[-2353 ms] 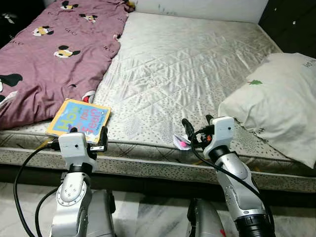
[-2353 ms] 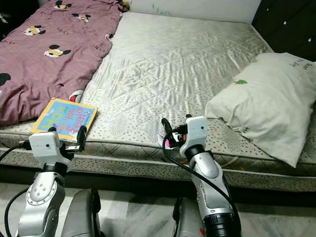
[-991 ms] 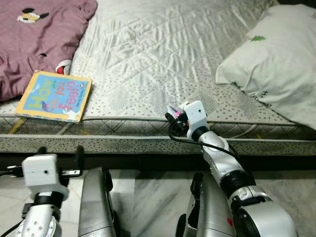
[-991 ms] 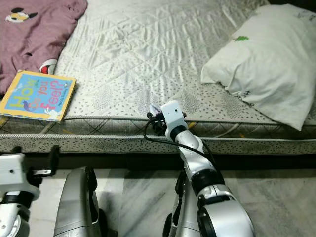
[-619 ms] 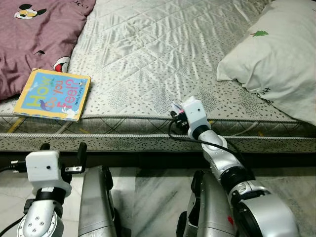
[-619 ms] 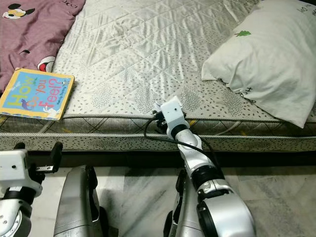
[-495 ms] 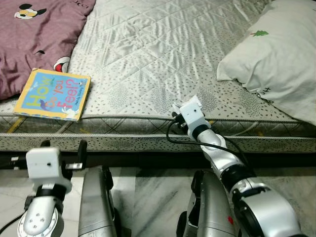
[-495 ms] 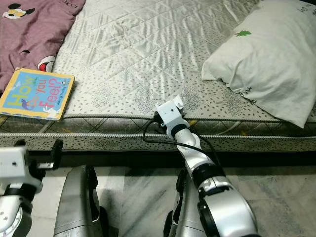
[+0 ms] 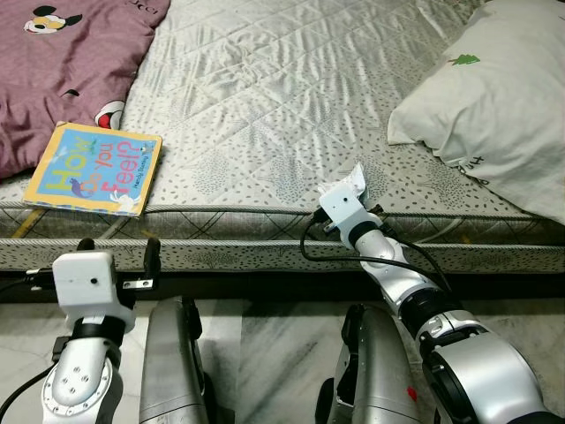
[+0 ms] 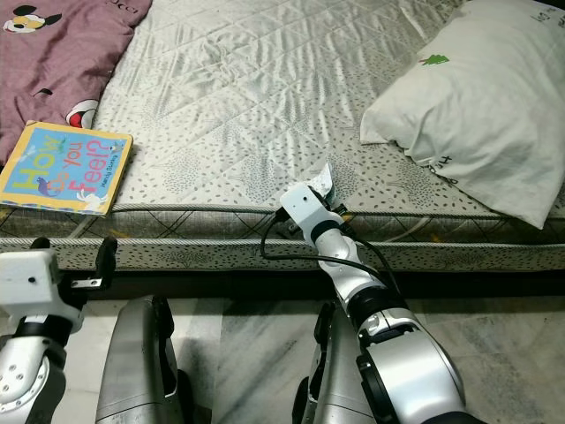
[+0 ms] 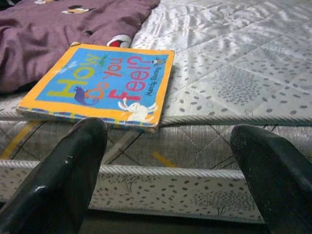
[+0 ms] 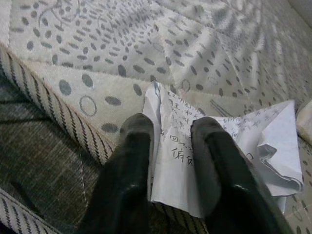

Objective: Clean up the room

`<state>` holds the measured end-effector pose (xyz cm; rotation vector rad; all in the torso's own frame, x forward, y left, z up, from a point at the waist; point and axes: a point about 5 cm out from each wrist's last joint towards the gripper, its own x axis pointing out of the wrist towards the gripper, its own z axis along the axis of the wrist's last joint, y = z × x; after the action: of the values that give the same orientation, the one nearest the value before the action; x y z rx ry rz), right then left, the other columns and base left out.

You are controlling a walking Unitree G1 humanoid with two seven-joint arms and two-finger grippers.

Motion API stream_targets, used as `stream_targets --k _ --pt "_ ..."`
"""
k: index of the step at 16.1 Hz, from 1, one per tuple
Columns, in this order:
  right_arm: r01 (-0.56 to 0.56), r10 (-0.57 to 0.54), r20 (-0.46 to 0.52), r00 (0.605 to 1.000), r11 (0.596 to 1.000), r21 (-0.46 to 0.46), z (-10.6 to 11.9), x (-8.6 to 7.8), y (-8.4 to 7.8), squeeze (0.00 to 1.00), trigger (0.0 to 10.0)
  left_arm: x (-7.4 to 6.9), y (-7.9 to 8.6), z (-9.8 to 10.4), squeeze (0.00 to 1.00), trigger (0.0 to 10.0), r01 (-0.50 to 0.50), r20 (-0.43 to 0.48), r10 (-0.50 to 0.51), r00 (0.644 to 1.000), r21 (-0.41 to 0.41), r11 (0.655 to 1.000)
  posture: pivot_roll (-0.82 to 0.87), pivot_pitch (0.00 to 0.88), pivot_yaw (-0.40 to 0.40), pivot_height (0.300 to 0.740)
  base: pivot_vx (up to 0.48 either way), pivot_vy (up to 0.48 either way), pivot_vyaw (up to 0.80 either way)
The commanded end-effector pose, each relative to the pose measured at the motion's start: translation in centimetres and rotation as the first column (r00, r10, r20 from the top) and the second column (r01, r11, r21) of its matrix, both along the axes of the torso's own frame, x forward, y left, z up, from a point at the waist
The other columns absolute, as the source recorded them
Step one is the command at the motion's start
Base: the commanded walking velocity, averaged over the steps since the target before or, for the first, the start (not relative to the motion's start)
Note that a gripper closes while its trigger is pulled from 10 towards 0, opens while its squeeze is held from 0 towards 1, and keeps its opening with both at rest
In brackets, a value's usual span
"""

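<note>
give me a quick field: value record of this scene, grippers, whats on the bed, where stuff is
place: mattress, robot standing at its front edge
right gripper: at the mattress edge, fingers closed on the crumpled paper
left gripper: open, held low in front of the mattress side, facing the book
book: lying flat near the front edge, on the robot's left
blanket: purple, bunched at the far left, beside the book
pillow: white, on the right side

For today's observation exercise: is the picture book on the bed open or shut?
Shut: the book lies flat near the mattress edge, front cover up.
</note>
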<state>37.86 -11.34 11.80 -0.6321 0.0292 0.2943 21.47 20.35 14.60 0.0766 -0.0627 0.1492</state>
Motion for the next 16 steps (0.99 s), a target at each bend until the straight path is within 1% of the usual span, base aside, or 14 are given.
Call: stream_targets --k 1,8,12,14,15,16 --pt "0.011 -0.011 -0.018 1.0 1.0 -0.021 -0.5 -0.1 -0.4 0.0 0.0 -0.1 0.0 -0.5 0.0 10.0 -0.003 -0.025 0.003 1.0 -0.004 1.0 0.16 0.218 -0.078 0.482 0.0 0.0 0.0" --pt "0.029 -0.029 -0.007 1.0 0.999 -0.025 -0.1 0.1 -0.6 0.0 0.0 0.5 -0.1 -0.5 0.0 10.0 -0.003 -0.013 0.003 1.0 -0.004 1.0 0.16 0.201 -0.078 0.482 0.0 0.0 0.0" --pt "0.032 -0.033 0.045 0.998 0.999 0.02 0.9 0.4 -0.3 0.0 0.0 0.9 0.0 -0.3 0.0 10.0 -0.002 -0.004 0.002 1.0 -0.002 1.0 0.16 0.193 -0.078 0.482 0.0 0.0 0.0" --pt "0.019 -0.027 0.078 0.997 0.995 0.098 1.9 0.7 0.1 0.0 0.0 1.4 -0.1 -0.1 0.0 10.0 -0.002 0.011 0.002 1.0 -0.006 1.0 0.15 0.178 -0.077 0.482 0.0 0.0 0.0" --pt "0.015 -0.032 0.078 0.996 0.979 0.206 2.6 0.9 0.4 0.0 0.0 1.9 -0.2 0.0 0.0 10.0 -0.003 0.025 0.004 1.0 -0.013 1.0 0.14 0.157 -0.077 0.482 0.0 0.0 0.0" --pt "0.019 -0.04 0.067 0.997 0.958 0.285 2.9 0.9 0.5 0.0 0.0 2.2 -0.3 0.0 0.0 10.0 -0.005 0.036 0.006 0.999 -0.015 1.0 0.13 0.148 -0.076 0.482 0.0 0.0 0.0"
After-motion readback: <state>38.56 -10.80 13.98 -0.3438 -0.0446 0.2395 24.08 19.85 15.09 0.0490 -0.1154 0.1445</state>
